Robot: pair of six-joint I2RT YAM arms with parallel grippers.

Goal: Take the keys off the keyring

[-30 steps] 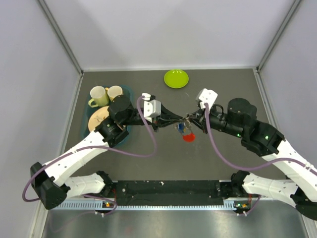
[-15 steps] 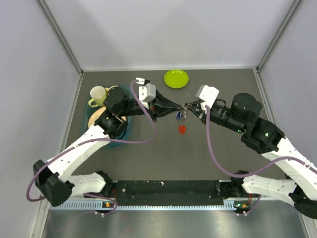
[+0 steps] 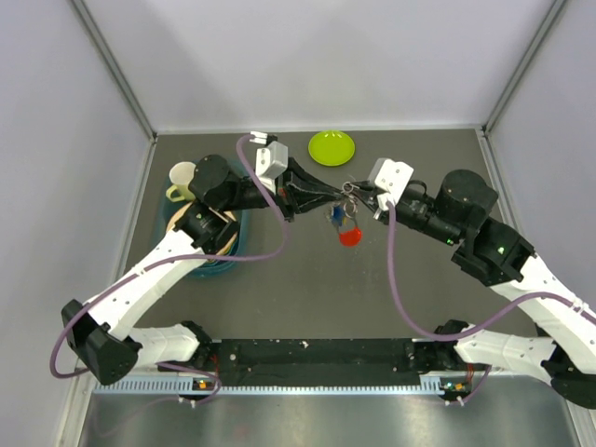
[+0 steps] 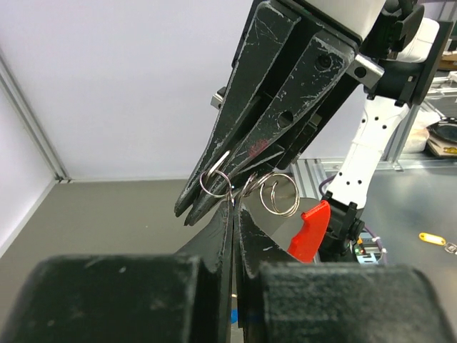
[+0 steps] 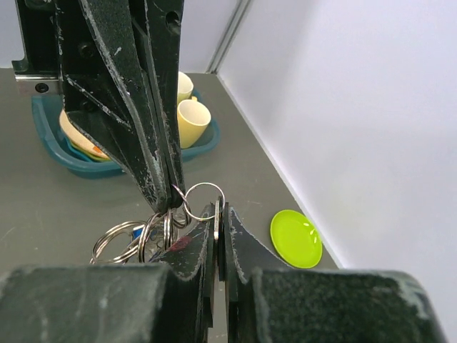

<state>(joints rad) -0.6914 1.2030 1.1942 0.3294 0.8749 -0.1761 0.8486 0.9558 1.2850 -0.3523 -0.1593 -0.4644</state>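
The keyring bunch (image 3: 345,197) hangs in the air between both grippers: several thin silver wire rings (image 4: 280,193) linked together. A red-headed key (image 3: 349,236) and a blue one (image 3: 335,216) dangle below it. The red head also shows in the left wrist view (image 4: 309,230). My left gripper (image 3: 337,193) is shut on a ring wire, seen at its tips (image 4: 235,204). My right gripper (image 3: 355,195) is shut on a thin silver key blade (image 5: 217,214) that hangs on one ring (image 5: 202,201). The two sets of fingertips almost touch.
A lime-green dish (image 3: 331,147) lies at the back of the dark table, beyond the grippers. A teal tub (image 3: 219,253) at the left holds cream cups (image 3: 184,177) and a plate, partly under my left arm. Grey walls enclose three sides.
Both grippers have moved toward the far side and risen, carrying the bunch with them. The red and blue keys now hang nearer the green dish. Both grips stayed shut.
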